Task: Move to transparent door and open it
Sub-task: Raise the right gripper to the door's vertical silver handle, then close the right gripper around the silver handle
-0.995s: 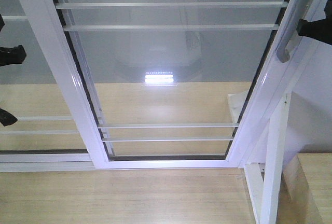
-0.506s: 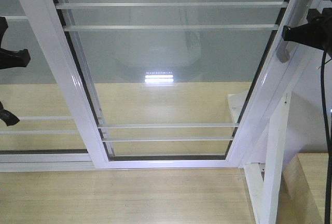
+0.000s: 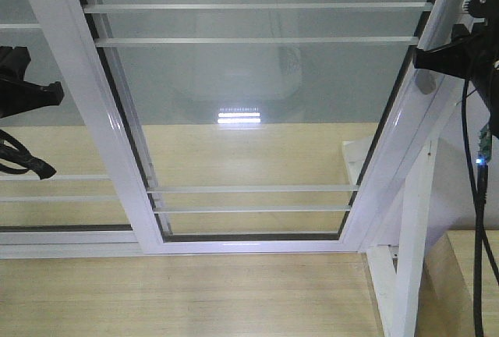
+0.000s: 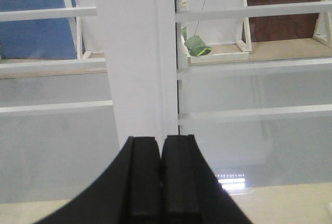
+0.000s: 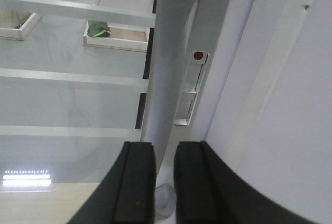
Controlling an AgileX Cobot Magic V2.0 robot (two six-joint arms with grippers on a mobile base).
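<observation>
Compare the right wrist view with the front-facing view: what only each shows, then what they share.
Only the right wrist view: a red dot beside the curved grey pull handle, and a green object on a wooden tray beyond the glass. Only the front-facing view: the left gripper, the pale wooden floor and the bottom rail of the transparent door. Both: the right gripper at that handle, thin white horizontal bars, a bright light reflection.
</observation>
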